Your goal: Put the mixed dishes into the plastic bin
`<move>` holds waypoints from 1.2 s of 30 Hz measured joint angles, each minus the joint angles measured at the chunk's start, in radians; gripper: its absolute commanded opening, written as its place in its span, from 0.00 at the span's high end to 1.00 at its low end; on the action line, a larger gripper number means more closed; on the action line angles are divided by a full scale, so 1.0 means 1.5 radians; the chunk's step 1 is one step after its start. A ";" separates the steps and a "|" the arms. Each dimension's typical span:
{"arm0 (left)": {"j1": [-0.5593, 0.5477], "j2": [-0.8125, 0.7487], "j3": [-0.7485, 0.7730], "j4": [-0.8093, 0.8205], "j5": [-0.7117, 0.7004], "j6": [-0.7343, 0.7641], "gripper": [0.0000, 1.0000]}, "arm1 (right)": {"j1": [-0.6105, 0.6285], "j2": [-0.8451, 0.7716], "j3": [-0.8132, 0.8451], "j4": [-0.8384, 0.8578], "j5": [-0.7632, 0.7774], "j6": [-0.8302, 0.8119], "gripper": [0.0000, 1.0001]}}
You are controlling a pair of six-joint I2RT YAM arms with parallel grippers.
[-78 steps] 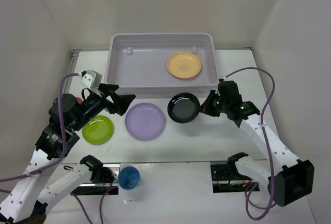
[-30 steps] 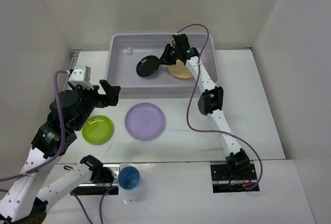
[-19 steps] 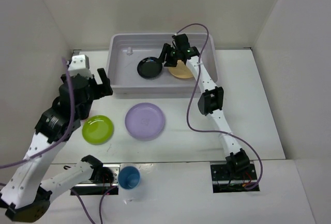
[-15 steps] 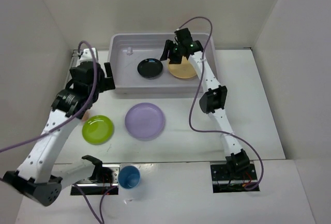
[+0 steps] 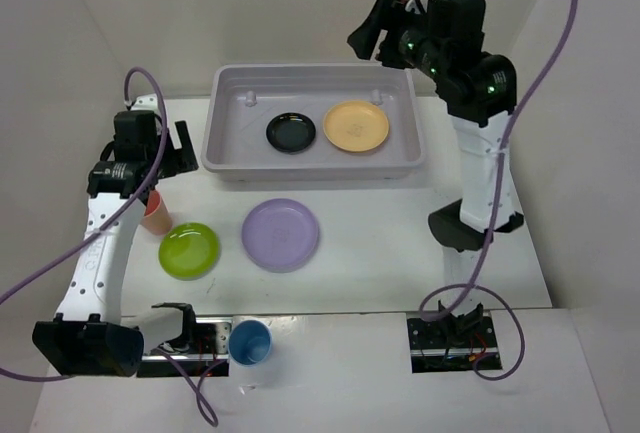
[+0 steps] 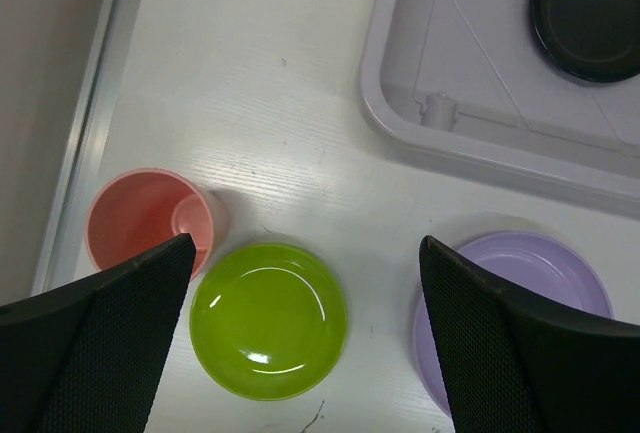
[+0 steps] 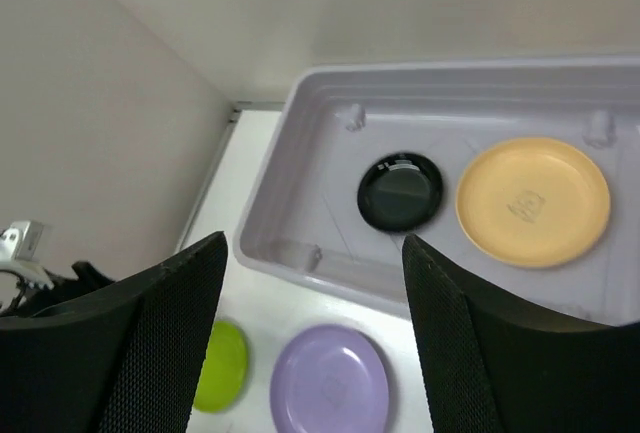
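Black plate (image 5: 291, 132) now in bin (image 5: 226, 159), 9 o'clock of orange plate (image 5: 355, 125); four left.
Right gripper (image 7: 312, 253) lifted off, open, empty; left gripper (image 6: 305, 245) open, empty.

bright, even light; faint shadows. small glare on the lime green plate (image 6: 268, 318) between the jaws of the left gripper (image 6: 305, 243).

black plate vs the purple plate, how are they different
The black plate is clearly smaller than the purple plate. The black plate is dark and glossy; the purple plate is pale lavender. The black plate lies inside the bin, next to the orange plate; the purple plate lies on the table in front of the bin. Both are round, lie flat and right side up.
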 measured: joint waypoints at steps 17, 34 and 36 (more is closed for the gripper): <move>0.040 0.069 -0.094 0.027 0.068 0.007 0.03 | 0.047 -0.505 -0.864 0.144 0.003 -0.011 0.23; 0.094 0.127 -0.088 0.028 0.004 0.007 0.10 | 0.031 -0.559 -1.008 0.281 -0.147 -0.049 0.22; 0.098 0.130 -0.088 0.028 0.004 0.006 0.15 | 0.031 -0.559 -1.008 0.286 -0.150 -0.052 0.20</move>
